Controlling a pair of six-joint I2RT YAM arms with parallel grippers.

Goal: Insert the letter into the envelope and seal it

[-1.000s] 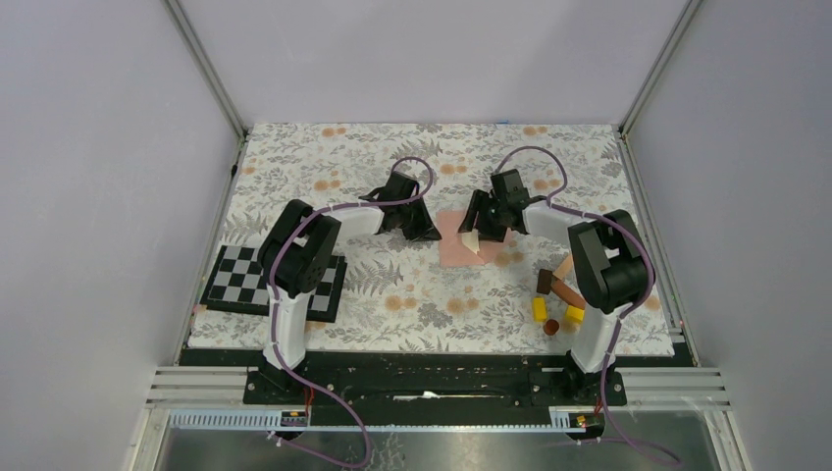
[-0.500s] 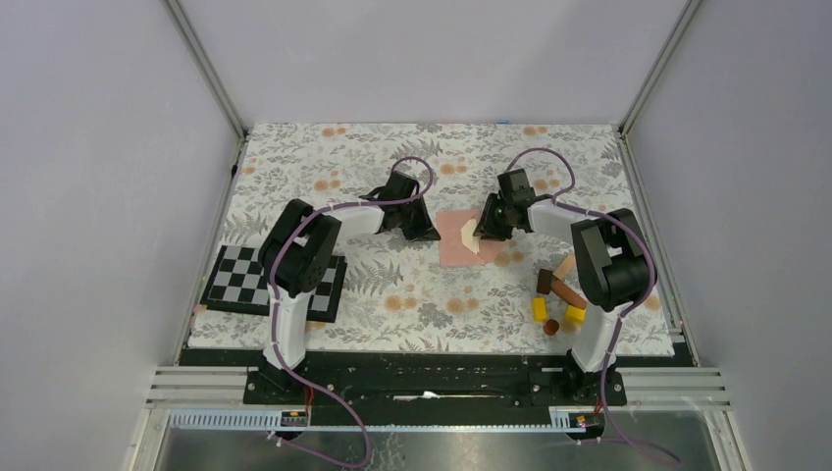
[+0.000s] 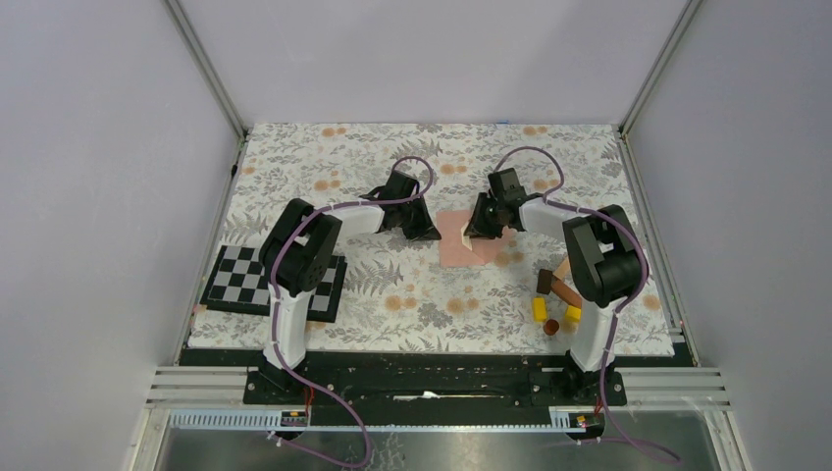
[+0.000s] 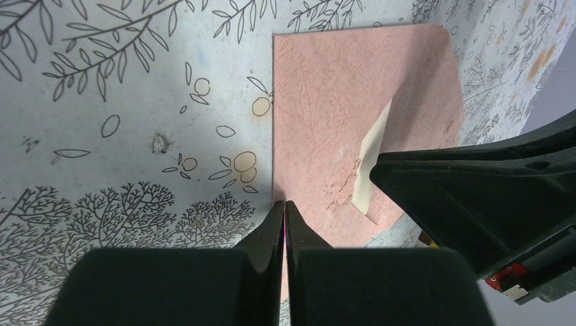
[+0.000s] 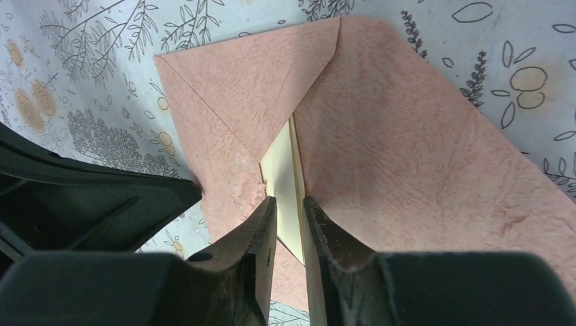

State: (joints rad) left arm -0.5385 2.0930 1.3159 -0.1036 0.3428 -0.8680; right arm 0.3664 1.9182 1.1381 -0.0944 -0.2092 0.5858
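Salmon-pink paper envelope [image 3: 459,249] lay flat on floral tablecloth [image 3: 392,294]. Left wrist view alone showed left gripper [image 4: 284,204] pinched together at its edge; right wrist view showed right gripper [image 5: 290,201] slightly apart, straddling a cream paper sheet [image 5: 280,170].

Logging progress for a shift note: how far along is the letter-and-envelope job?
Done: the letter sits partly inside the envelope, a cream strip showing. In hand: the shut left gripper sits at the envelope's edge; the right gripper straddles the letter. Left: push it fully in and seal the envelope.
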